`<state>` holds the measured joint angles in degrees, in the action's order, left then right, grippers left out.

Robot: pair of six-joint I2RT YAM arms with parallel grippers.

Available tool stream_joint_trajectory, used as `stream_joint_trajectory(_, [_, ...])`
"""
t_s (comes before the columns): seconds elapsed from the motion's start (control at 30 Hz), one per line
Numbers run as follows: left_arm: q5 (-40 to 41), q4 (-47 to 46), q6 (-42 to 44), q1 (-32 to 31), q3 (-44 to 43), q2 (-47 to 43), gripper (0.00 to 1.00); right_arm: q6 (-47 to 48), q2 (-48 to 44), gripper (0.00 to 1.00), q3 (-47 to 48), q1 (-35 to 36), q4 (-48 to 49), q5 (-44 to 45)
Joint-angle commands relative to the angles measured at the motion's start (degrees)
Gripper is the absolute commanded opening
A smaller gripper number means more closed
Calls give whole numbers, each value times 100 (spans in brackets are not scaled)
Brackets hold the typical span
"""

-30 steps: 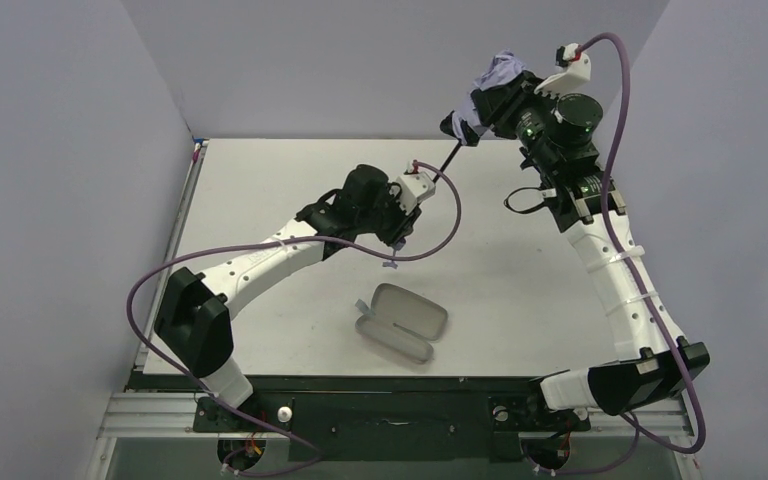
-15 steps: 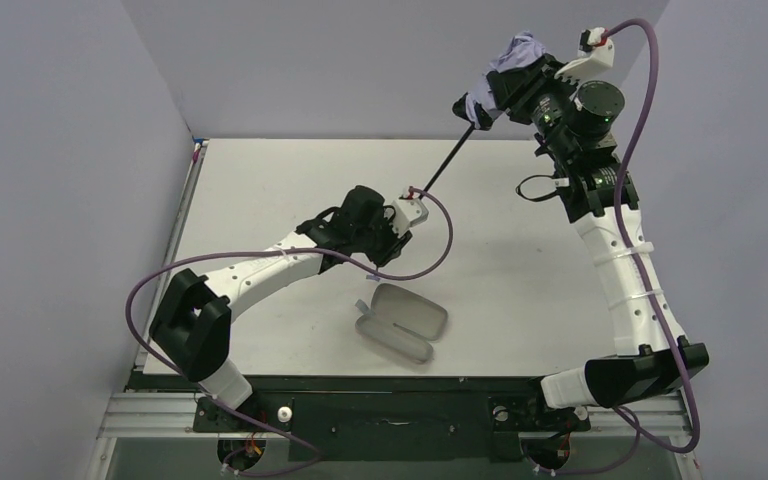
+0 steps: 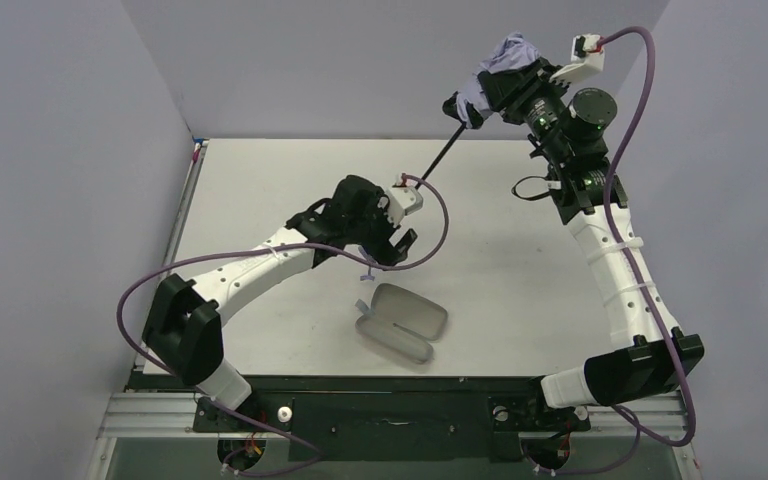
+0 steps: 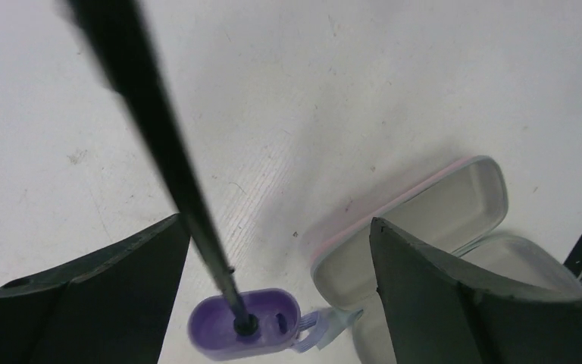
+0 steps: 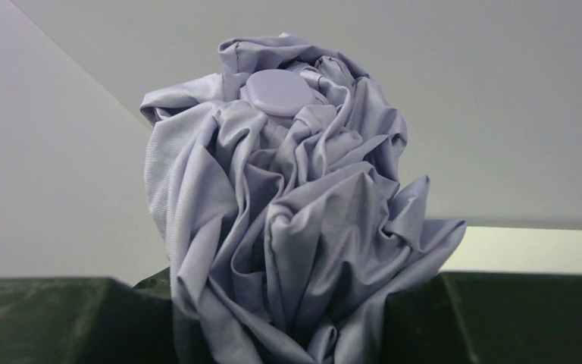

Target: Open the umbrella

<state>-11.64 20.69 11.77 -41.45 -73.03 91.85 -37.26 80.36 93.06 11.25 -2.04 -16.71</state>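
Note:
The umbrella's bunched lavender canopy (image 5: pixel 288 197) is clamped between the fingers of my right gripper (image 5: pixel 288 303), held high at the back right (image 3: pixel 495 85). Its thin black shaft (image 3: pixel 435 152) slants down-left to my left gripper (image 3: pixel 392 243). In the left wrist view the shaft (image 4: pixel 159 144) passes between the wide-open jaws of my left gripper (image 4: pixel 276 227) without touching them. The small lavender handle (image 4: pixel 244 326) with its strap (image 4: pixel 326 322) sits past the fingertips, close over the table. Whether it rests on the table I cannot tell.
An oval pinkish-grey hard case (image 3: pixel 400 322) lies open on the white table (image 3: pixel 260 180), just in front of the left gripper and right beside the handle (image 4: pixel 424 220). Grey walls stand on the left, back and right.
My left gripper has opened and let go of the handle, and that arm drew slightly left. Before that the right arm lifted the canopy up and away, lengthening the shaft.

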Motion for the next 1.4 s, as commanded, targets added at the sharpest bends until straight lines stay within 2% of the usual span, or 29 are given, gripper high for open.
stream_joint_trajectory(0.0, [-422,-607,-179,62,-568,-659,92,-306,-325,0,-399,36,1040,-252])
stream_joint_trajectory(0.07, [-393,-923,-124,74,-739,-821,99,-476,-376,0,-608,50,1240,-382])
stream_joint_trajectory(0.23, [-698,-1450,-271,263,-1334,-909,97,-705,-390,0,-869,86,1817,-912])
stream_joint_trajectory(0.37, [-1506,-1294,-1005,664,-2222,-597,97,-906,-341,0,-914,108,2214,-1337])
stream_joint_trajectory(0.53, [-3044,-1147,-2090,1177,-3194,70,97,-1082,-328,0,-921,157,2420,-1631])
stream_joint_trajectory(0.7, [-3125,-1048,-2441,1229,-3758,382,97,-1167,-305,0,-913,266,2444,-1874])
stream_joint_trajectory(0.9, [-3978,-865,-2885,1186,-4193,825,97,-1256,-235,0,-847,444,2590,-2248])
stream_joint_trajectory(1.03, [-3866,-894,-3092,1183,-4243,957,99,-1287,-195,0,-728,585,2625,-2464])
stream_joint_trajectory(1.07, [-3843,-910,-3073,1172,-4218,955,97,-1290,-187,0,-699,600,2619,-2527])
stream_joint_trajectory(1.13, [-3797,-947,-2985,1148,-4166,927,85,-1288,-167,0,-672,664,2591,-2584])
stream_joint_trajectory(1.2, [-3794,-987,-2944,1134,-4066,891,66,-1276,-153,0,-667,714,2546,-2602])
stream_joint_trajectory(1.3, [-3877,-1314,-3127,1131,-3866,788,45,-1249,-126,0,-647,743,2454,-2614])
stream_joint_trajectory(1.33, [-3937,-1401,-3181,1126,-3742,772,34,-1209,-117,0,-634,740,2419,-2616])
stream_joint_trajectory(1.37, [-3971,-1592,-3317,1123,-3677,731,29,-1185,-104,0,-603,739,2316,-2613])
